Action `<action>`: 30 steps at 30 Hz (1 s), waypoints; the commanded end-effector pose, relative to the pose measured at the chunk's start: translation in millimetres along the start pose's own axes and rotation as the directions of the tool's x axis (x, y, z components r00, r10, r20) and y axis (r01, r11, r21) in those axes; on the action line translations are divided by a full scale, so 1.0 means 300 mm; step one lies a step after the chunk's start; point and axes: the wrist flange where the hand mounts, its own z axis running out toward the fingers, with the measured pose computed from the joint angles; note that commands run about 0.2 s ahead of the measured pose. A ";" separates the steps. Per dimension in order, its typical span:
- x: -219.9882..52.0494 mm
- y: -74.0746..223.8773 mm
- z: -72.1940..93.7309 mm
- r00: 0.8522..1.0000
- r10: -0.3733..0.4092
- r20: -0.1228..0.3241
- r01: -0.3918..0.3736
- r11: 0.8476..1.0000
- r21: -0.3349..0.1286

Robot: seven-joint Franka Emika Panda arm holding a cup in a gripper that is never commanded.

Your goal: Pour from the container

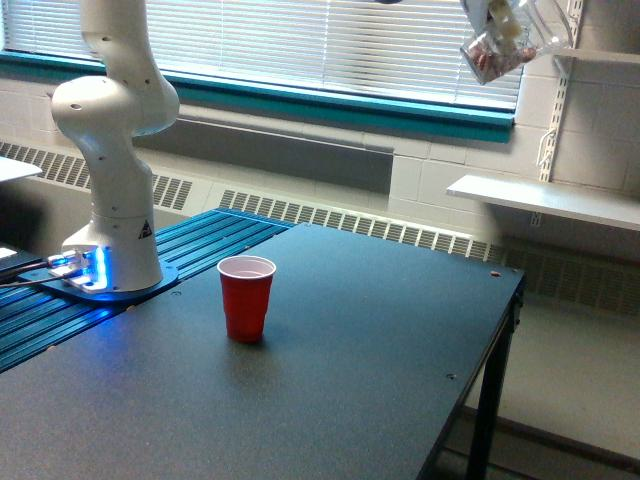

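Container: clear transparent plastic cup [497,48], tilted, reddish-brown and white pieces showing through its wall, high at 1 o'clock in the exterior view, well above the table.
Pincer: barely visible at the top edge by the container; cannot tell how its jaws stand.
Red cup: opaque red plastic party cup [246,297], tapered, smooth, upright, open mouth.
Table: dark matte speckled table [370,340], flat, carrying the red cup.
Arm: glossy white rounded base [112,190] at 9 o'clock, lit blue at its foot.
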 end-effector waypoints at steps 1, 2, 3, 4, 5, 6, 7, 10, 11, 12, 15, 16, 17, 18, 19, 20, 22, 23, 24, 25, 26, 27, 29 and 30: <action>-0.002 -0.008 -0.001 1.000 -0.006 0.002 0.006 1.000 -0.013; -0.004 -0.012 0.000 1.000 -0.010 0.001 0.010 1.000 -0.014; -0.004 -0.013 -0.001 1.000 -0.014 0.001 0.014 1.000 -0.010; -0.004 -0.012 -0.001 1.000 -0.015 0.005 0.015 1.000 -0.006; -0.004 -0.008 0.001 1.000 -0.017 0.009 0.017 1.000 -0.008; -0.006 -0.004 0.003 1.000 -0.022 0.012 0.022 1.000 -0.016; -0.008 -0.003 0.004 1.000 -0.026 0.013 0.026 1.000 -0.017; -0.012 0.010 0.006 1.000 -0.027 0.014 0.027 0.999 -0.023; -0.014 0.013 0.006 1.000 -0.017 0.014 0.018 0.999 -0.029; -0.015 0.018 0.005 1.000 -0.008 0.015 0.008 0.999 -0.032; -0.022 0.036 0.004 1.000 0.021 0.013 -0.021 0.999 -0.049; -0.026 0.043 0.004 0.999 0.035 0.017 -0.034 0.998 -0.055; -0.028 0.052 0.002 0.999 0.047 0.022 -0.045 0.997 -0.058; -0.031 0.064 -0.001 0.998 0.062 0.020 -0.061 0.996 -0.065; -0.035 0.072 -0.003 0.997 0.075 0.017 -0.074 0.995 -0.071; -0.040 0.083 -0.005 0.996 0.089 0.015 -0.087 0.993 -0.080; -0.053 0.107 -0.011 0.994 0.110 0.012 -0.108 0.989 -0.096; -0.060 0.117 -0.013 0.994 0.107 0.009 -0.105 0.989 -0.106; -0.069 0.128 -0.013 0.995 0.101 0.007 -0.100 0.988 -0.121; -0.079 0.139 -0.013 0.995 0.102 0.006 -0.100 0.986 -0.133; -0.087 0.154 -0.014 0.994 0.110 0.007 -0.108 0.984 -0.141; -0.094 0.164 -0.015 0.994 0.113 0.005 -0.111 0.983 -0.149; -0.108 0.191 -0.015 0.991 0.133 0.009 -0.130 0.978 -0.165; -0.116 0.206 -0.015 0.990 0.144 0.011 -0.140 0.975 -0.175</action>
